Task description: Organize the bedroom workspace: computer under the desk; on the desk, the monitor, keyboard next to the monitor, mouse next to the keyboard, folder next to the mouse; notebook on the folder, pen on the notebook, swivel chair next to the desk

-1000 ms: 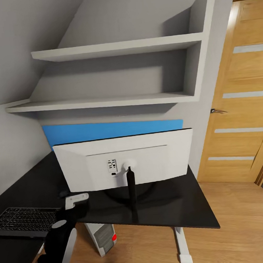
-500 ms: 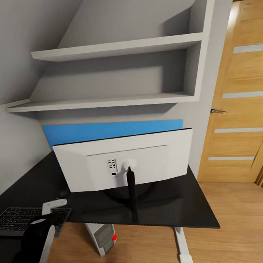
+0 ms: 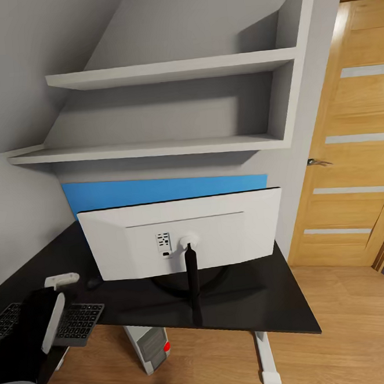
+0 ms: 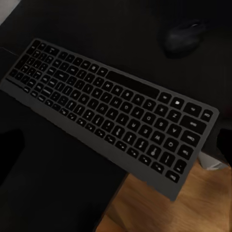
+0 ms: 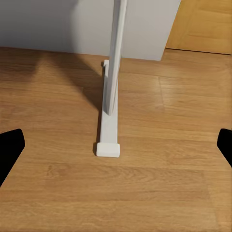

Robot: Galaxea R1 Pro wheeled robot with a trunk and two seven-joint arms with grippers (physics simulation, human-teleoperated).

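Two pincers are at work. The left pincer hovers at the lower left of the head view over the keyboard; its fingertips sit wide apart with nothing between them. The right pincer, also spread and empty, points at the wooden floor and a white desk leg. On the black worktop the keyboard overhangs the near edge, the mouse just beyond it, the monitor at centre. The computer stands underneath. Judging from this, computer, monitor, keyboard and mouse look largely settled; folder, notebook, pen and chair seem left.
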